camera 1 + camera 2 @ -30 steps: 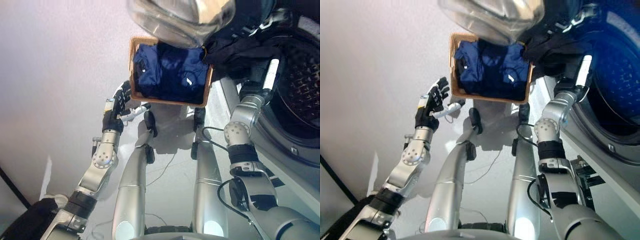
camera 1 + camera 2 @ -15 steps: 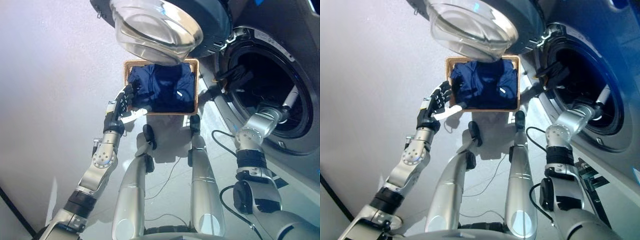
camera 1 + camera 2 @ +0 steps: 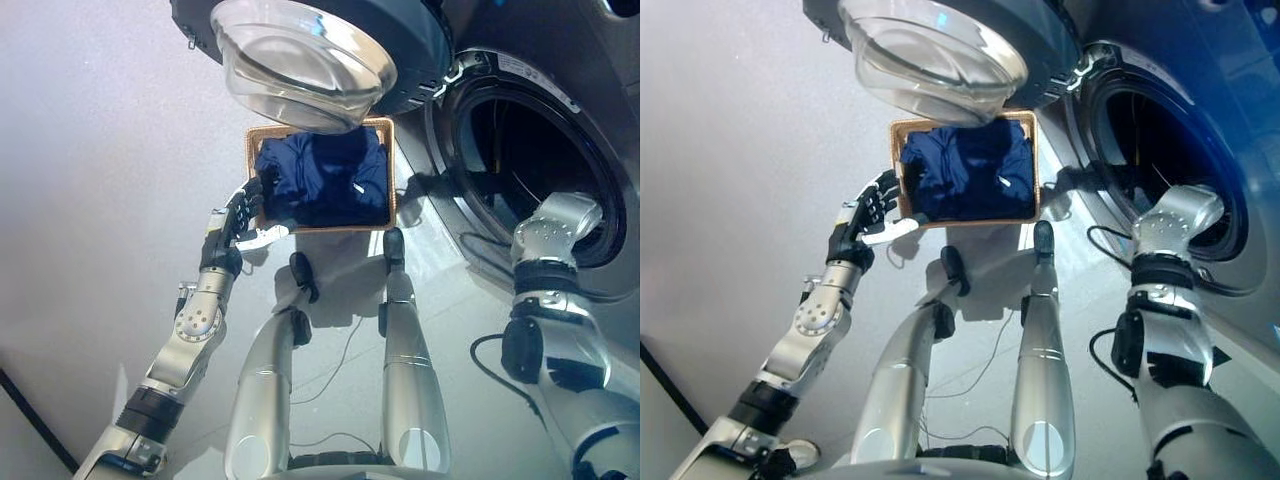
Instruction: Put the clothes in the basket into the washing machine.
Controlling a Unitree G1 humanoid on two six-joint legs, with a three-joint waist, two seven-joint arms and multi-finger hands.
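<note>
A wicker basket [image 3: 249,165] stands on the floor in front of me, filled with dark blue clothes [image 3: 320,175]. My left hand [image 3: 240,215] hovers at the basket's left edge with its fingers relaxed and open, holding nothing. The washing machine's drum opening [image 3: 520,140] is at the right, with its round glass door [image 3: 300,55] swung open above the basket. My right arm [image 3: 555,225] reaches into the drum. Its hand is hidden inside the dark drum.
The open door hangs over the basket's far side. The machine's front panel [image 3: 450,250] runs along the right of the floor. Bare grey floor [image 3: 110,150] lies to the left of the basket.
The camera has shifted. My right arm, which held a dark garment at the drum mouth, has gone deeper into the drum, and the garment no longer shows. My left hand stays by the basket.
</note>
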